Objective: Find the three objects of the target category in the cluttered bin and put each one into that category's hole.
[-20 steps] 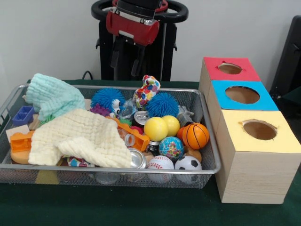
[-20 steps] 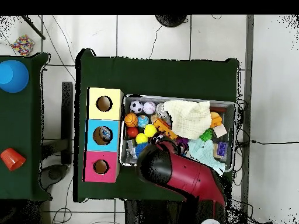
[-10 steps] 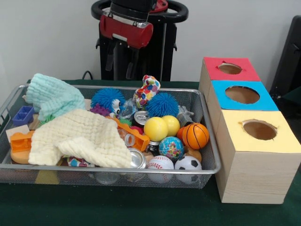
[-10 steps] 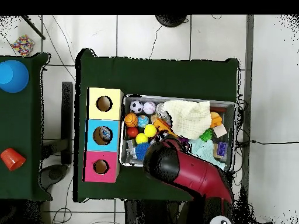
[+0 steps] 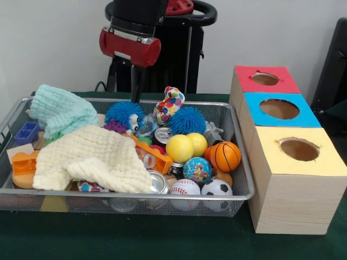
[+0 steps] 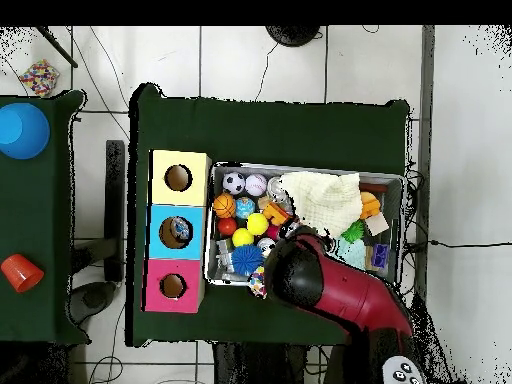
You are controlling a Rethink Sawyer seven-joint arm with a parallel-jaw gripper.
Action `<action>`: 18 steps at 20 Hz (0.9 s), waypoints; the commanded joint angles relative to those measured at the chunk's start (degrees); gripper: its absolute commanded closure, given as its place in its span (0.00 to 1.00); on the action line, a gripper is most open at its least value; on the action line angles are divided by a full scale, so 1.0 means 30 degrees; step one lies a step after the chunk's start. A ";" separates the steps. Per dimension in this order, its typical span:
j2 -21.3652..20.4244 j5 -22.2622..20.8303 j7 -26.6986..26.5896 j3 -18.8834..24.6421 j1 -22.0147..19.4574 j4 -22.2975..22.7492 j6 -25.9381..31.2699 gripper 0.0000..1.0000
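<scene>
A wire mesh bin (image 5: 238, 162) is set on a green-covered table (image 5: 162, 244). Beside it stands a row of three wooden boxes, each with a round hole in its top: a red-topped box (image 5: 265, 79), a blue-topped box (image 5: 280, 109) and a yellow-topped box (image 5: 299, 150).

The red and black arm (image 5: 130, 46) is positioned above the far side of the bin. The gripper (image 5: 123, 81) hangs over the bin's far rim, above a blue spiky ball (image 5: 123, 114). One dark finger (image 5: 134, 84) is seen pointing down; a second is made out less clearly to its side. Nothing is seen held between them. How far the fingers stand apart cannot be told from either view; in the overhead view the gripper is hidden under the arm (image 6: 335, 290).

The bin's contents are recorded as follows:
- A second blue spiky ball (image 5: 187, 120) lies near the far rim, next to a multicoloured soft toy (image 5: 169, 104).
- Two yellow balls (image 5: 180, 148) lie touching each other at the middle.
- A small basketball (image 5: 225, 156), a globe ball (image 5: 197, 169), a baseball (image 5: 185, 188) and a small football (image 5: 216, 188) are grouped at the end nearest the boxes.
- A cream cloth (image 5: 92, 160) and a mint green cloth (image 5: 62, 111) cover the other end.
- Drink cans (image 5: 158, 183) lie partly under the cream cloth.
- An orange block (image 5: 24, 162) and a blue block (image 5: 26, 132) lie at the far end from the boxes.
</scene>
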 commanded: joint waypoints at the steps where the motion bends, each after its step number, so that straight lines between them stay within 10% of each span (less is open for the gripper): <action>1: 0.1018 -0.1613 0.0815 0.2653 -0.0790 0.0348 -0.1308 0.00; 18: 0.2604 -0.4553 0.0173 0.3877 -0.2895 -0.0405 -0.3029 0.00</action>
